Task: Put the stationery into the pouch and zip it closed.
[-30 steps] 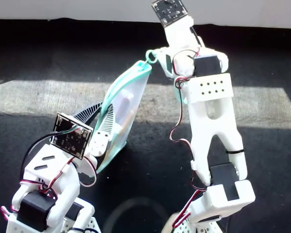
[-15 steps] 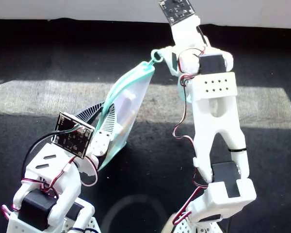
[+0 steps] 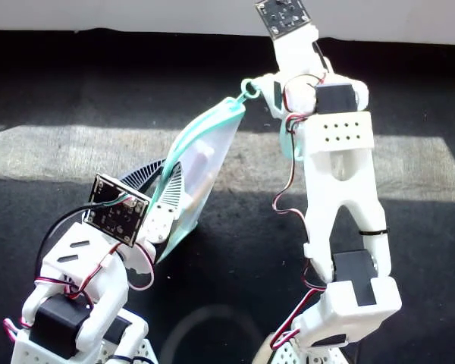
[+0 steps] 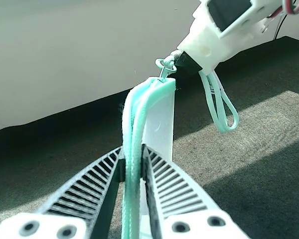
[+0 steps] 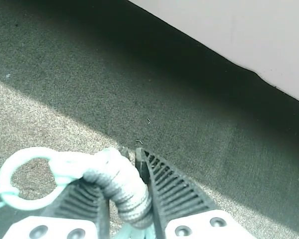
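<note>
The pouch (image 3: 201,163) hangs in the air above the dark tabletop (image 3: 76,114), stretched between the two arms. The left gripper (image 4: 133,149) is pressed together on the near end of its teal top edge. The right gripper (image 5: 132,152) pinches the zipper pull (image 5: 122,186) at the far end, next to its small ring (image 4: 165,64). A loose cord loop (image 4: 220,104) hangs down below the right gripper.

Compared with one second ago, the right gripper has moved a little away from the left arm, toward the far right side of the high view, and the pull went with it. The left gripper has stayed nearly in the same place. So the top edge of the pouch is now drawn longer and more tight.

Pale stationery (image 3: 205,161) shows through the translucent side, so the filling seems done. In the left wrist view the two teal zip lines run close together up to the pull, which sits at the far corner. The zip looks closed, or very nearly closed. Probably only the last bit of pulling remains.
</note>
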{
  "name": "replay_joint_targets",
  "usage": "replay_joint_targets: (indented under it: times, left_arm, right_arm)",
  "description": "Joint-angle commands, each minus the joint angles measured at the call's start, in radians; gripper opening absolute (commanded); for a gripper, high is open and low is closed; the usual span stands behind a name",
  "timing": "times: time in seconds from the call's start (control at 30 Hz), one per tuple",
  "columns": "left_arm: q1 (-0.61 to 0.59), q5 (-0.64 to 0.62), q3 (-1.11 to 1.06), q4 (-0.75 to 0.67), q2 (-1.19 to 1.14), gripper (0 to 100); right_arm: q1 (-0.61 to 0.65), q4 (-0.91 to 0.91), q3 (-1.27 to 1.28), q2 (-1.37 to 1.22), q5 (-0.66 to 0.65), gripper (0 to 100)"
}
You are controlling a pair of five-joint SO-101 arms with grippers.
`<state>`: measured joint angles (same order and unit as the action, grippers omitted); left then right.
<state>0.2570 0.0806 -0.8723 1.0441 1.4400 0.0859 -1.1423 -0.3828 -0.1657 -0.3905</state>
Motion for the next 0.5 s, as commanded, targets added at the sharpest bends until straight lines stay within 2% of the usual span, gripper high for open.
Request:
replay_joint_targets:
  times: [0.0,0.2,0.47]
  left_arm:
    - [-0.019,0.002,0.007,0.032,0.012,1]
    - [-0.018,0.002,0.024,0.017,0.005,1]
    - [-0.018,0.003,0.038,-0.195,-0.002,1]
  right_arm:
    - [-0.156,0.042,-0.022,-0.012,-0.005,0.6]
    - [-0.131,-0.058,-0.116,0.027,0.002,0.6]
    - [0.007,-0.176,-0.216,0.150,0.002,1.1]
